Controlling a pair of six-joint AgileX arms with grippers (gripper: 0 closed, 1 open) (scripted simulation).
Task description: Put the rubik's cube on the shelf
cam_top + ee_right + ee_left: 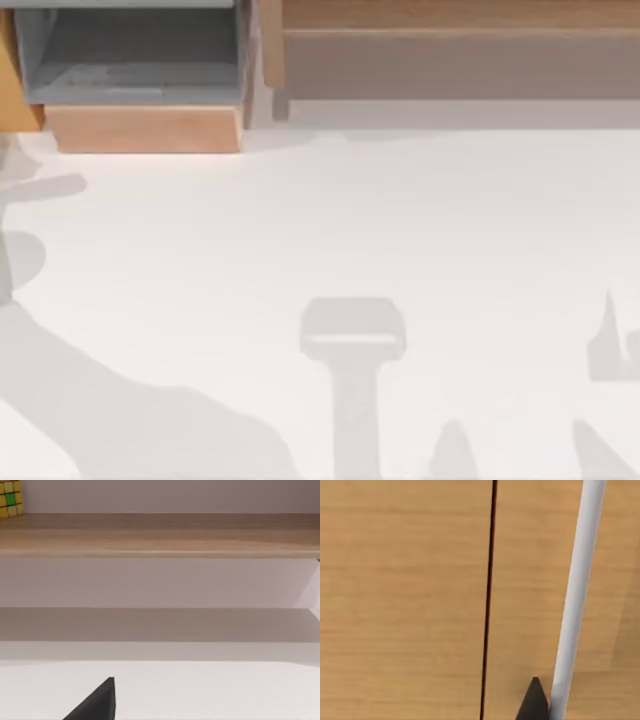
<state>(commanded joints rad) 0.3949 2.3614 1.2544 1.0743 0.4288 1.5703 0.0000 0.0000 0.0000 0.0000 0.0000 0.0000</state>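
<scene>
White bench (330,230) spreads across the top view, bare but for grey shadows of my arms falling over its near half. Along its far edge on the right runs the shelf (460,60), a long light-brown wooden unit with horizontal boards and a shaded grey-brown recess; to its left sits a smaller wooden box (140,125) with a grey inside. In the right wrist view the shelf's upper board crosses the scene as a wood-grain band, and the rubik's cube (10,500) rests on top of that board, near one end, showing yellow stickers with a green one among them, so I judge the placing already done or very nearly so. A dark tip of my right end effector (97,702) pokes in low over the bench, well apart from the cube; whether its fingers stand apart or together I cannot tell. My left end effector (535,702) shows as a dark point close against a wooden face split by a thin dark seam, a pale rod (575,600) just beside it; its fingers too I cannot tell. As for handling, I judge the cube light, rigid and smooth-faced, best taken squarely on two opposite flat faces, since a hold across the corners could let it twist or slip.
</scene>
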